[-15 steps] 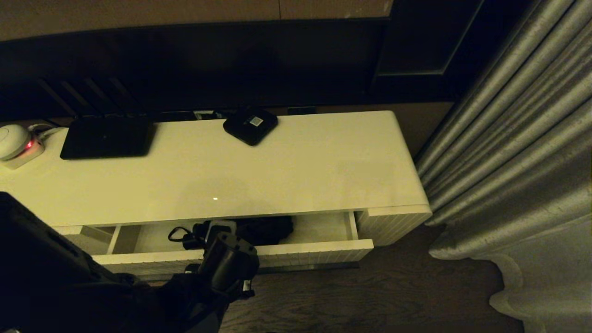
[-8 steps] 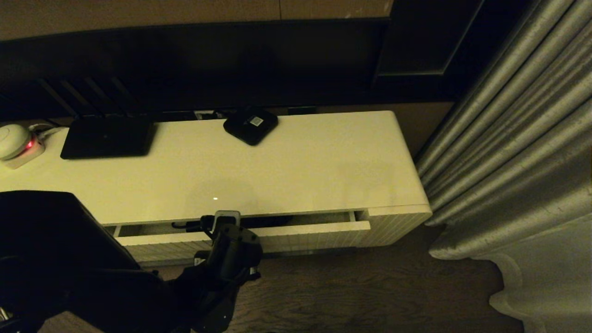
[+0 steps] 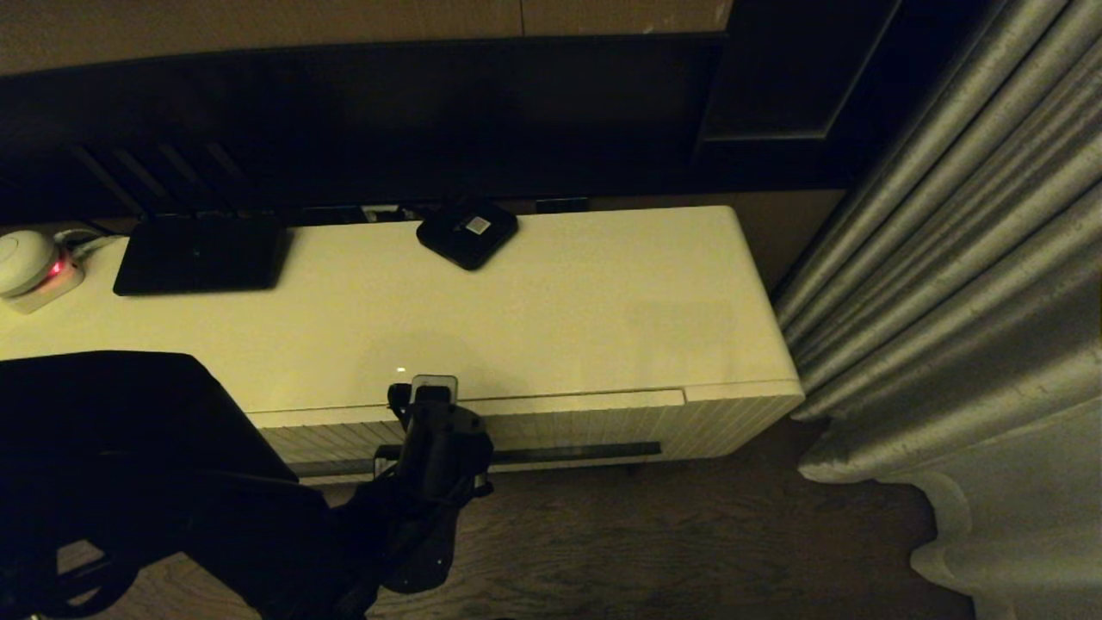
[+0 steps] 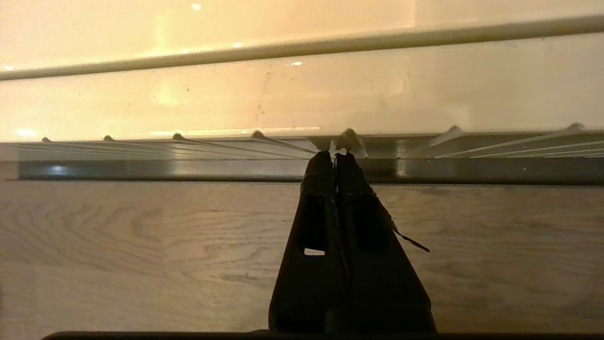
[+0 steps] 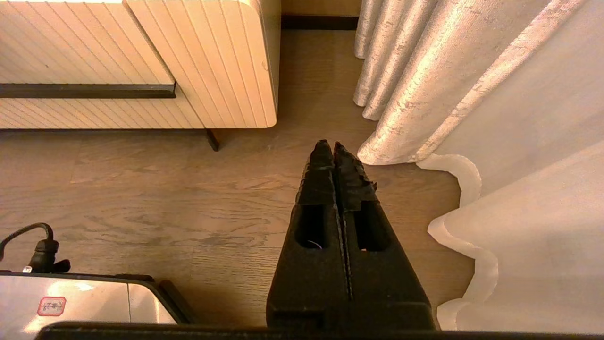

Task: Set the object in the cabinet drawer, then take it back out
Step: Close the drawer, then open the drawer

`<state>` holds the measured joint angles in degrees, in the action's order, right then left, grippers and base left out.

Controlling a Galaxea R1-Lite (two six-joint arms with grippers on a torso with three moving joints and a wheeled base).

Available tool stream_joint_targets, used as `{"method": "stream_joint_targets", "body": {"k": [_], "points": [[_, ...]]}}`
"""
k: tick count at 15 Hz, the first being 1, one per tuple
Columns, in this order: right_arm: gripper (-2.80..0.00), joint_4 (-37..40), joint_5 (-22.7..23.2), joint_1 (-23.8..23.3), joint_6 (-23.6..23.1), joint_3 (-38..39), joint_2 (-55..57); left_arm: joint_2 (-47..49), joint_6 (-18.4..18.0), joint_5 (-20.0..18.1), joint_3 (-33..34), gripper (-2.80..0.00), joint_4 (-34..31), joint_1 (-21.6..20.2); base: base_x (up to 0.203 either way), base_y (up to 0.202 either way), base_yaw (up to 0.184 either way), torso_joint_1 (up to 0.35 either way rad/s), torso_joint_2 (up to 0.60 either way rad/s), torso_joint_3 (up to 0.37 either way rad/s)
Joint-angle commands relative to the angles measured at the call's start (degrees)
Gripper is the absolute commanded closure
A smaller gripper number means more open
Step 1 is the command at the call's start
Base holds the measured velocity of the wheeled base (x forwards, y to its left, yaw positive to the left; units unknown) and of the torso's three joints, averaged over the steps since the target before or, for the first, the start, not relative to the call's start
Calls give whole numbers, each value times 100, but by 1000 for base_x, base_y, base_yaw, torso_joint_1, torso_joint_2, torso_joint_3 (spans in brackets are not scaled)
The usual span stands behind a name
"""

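Cream ribbed cabinet drawer [image 3: 551,422], dark strip.
Black router [image 3: 200,255] and black white-labelled box [image 3: 467,232] showing on cream top; silver-grey curtain [image 3: 956,284] hanging over brown wood-grain floor [image 3: 654,551].

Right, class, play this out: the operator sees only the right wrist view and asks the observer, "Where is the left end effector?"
Observer: The left end effector is shut, its tips at the top edge of the cabinet drawer front.
Operator: Is that drawer open?
Observer: No. The head view shows it closed, with no gap under the cabinet top.
Operator: Can you see the umbrella?
Observer: No view shows it. On the cabinet top there are only a flat black router, a small black box and a white device at the far left.
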<state>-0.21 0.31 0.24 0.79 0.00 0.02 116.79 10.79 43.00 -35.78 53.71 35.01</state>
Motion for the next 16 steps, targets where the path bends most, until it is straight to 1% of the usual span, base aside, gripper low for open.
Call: {"method": "stream_joint_targets", "body": {"k": [1,4,6,8,10,11,12,13,14,16], "points": [[0,3,4,2,0,0,6,20,-68,7,-26,0,131,-55,0,0,0,0,0,0],[0,-3,4,2,0,7,6,-367,-181,-29,120,0,54,-56,0,0,0,0,0,0],[0,-3,4,2,0,9,6,-840,-344,-129,223,0,-302,-54,0,0,0,0,0,0],[0,-4,4,2,0,8,6,-1427,-395,-336,282,0,-1002,-47,0,0,0,0,0,0],[0,-2,4,2,0,0,6,-2221,-423,-567,321,0,-1946,-25,0,0,0,0,0,0],[0,-5,4,2,0,7,6,-2625,-499,-722,338,0,-2370,-17,0,0,0,0,0,0],[0,0,4,2,0,6,6,-3000,-661,-894,363,0,-2731,-12,0,0,0,0,0,0],[0,3,4,2,0,9,6,-3393,-939,-1120,396,0,-3144,-8,0,0,0,0,0,0],[0,-5,4,2,0,0,6,-3725,-1270,-1314,421,0,-3566,-6,0,0,0,0,0,0],[0,-5,4,2,0,0,6,-4253,-2149,-1670,435,0,-4648,-4,0,0,0,0,0,0]]}}
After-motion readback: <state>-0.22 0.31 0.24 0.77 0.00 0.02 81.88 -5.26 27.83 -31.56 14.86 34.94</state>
